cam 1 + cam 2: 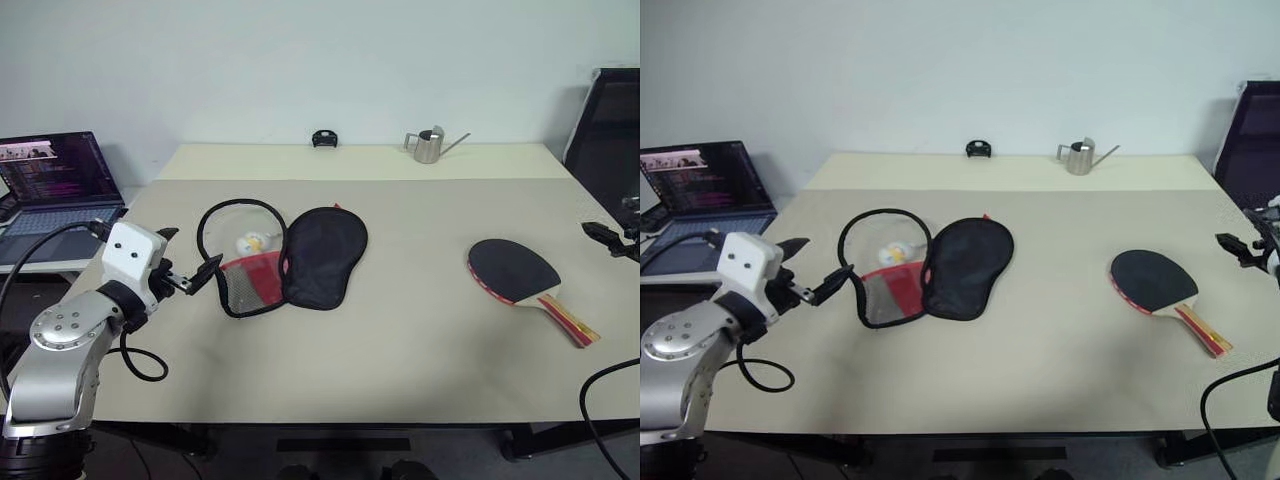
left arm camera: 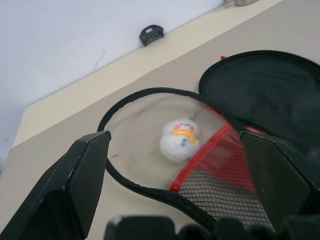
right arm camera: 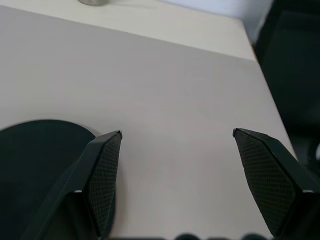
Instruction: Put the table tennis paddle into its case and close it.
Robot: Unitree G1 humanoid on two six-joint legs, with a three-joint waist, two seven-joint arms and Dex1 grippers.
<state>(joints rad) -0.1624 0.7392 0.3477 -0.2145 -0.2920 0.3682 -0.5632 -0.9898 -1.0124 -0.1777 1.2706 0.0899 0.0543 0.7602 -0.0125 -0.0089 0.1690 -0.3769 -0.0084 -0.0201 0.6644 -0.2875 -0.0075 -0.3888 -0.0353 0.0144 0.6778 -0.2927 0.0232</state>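
The table tennis paddle (image 1: 515,272) lies flat on the right side of the table (image 1: 400,340), black face up, its striped handle pointing toward the near right. The case (image 1: 325,255) lies unzipped at centre left, the black half folded out to the right and the red-lined mesh pocket (image 1: 250,285) and zipper loop to the left. A small white snowman charm (image 2: 179,139) rests inside the loop. My left gripper (image 1: 190,255) hovers open just left of the case, aimed at it. My right gripper (image 3: 176,135) is open just inside the table's right edge, beside the paddle's black face (image 3: 35,170).
An open laptop (image 1: 55,180) sits on a side surface at the far left. A metal watering can (image 1: 430,145) and a small black object (image 1: 323,138) stand along the table's back edge. A black chair (image 1: 610,120) is at the far right.
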